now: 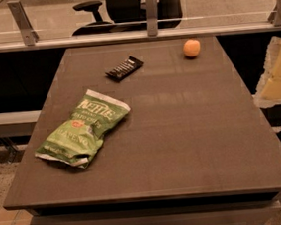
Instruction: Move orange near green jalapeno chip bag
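The orange is a small round fruit resting near the far right corner of the dark table. The green jalapeno chip bag lies flat on the left part of the table, crinkled, with white lettering and white ends. The gripper shows as a pale shape at the right edge of the view, beyond the table's right side. It is well to the right of the orange, nearer the camera, and holds nothing that I can see.
A small black snack bar lies at the far middle of the table, between bag and orange. A glass partition with metal posts runs behind the table, with an office chair beyond it.
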Controlling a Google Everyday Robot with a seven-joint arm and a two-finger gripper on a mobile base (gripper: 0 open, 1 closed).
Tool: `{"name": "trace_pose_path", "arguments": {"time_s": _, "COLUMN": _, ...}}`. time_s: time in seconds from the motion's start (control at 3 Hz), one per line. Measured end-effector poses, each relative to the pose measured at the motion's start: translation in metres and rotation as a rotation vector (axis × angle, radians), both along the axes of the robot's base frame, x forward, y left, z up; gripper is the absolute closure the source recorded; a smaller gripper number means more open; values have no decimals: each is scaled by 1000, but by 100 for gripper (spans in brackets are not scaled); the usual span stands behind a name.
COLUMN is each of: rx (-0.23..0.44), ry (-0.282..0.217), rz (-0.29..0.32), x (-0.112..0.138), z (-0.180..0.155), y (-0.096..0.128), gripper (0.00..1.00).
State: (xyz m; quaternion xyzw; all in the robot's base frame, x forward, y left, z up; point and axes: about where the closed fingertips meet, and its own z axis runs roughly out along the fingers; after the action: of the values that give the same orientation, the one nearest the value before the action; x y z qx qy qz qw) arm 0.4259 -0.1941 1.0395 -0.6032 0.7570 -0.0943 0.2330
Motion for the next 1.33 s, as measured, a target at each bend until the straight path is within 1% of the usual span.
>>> {"name": "trace_pose_path", "arguments": {"time_s": 0.33, "rx": 0, "ry": 0, "rz": 0, "x": 0, "z": 0, "y": 0, "gripper": 0}}
{"name": "trace_pose_path", "arguments": {"time_s": 0.67, "rx": 13, "ry": -22, "rz": 3, "x": 1, "z": 8, "y": 2, "gripper": 0}}
{"name": "trace_pose_path", "arguments": {"time_s": 1.0, "rx": 93, "ry": -65, "rz": -1, "x": 19, "z": 19, "y": 0, "gripper": 0}}
{"name": "trace_pose_path", "arguments": {"time_s": 1.33, "rx": 223, "ry": -101, "rz": -17, "x": 42, "z": 24, "y": -7, "gripper": 0}}
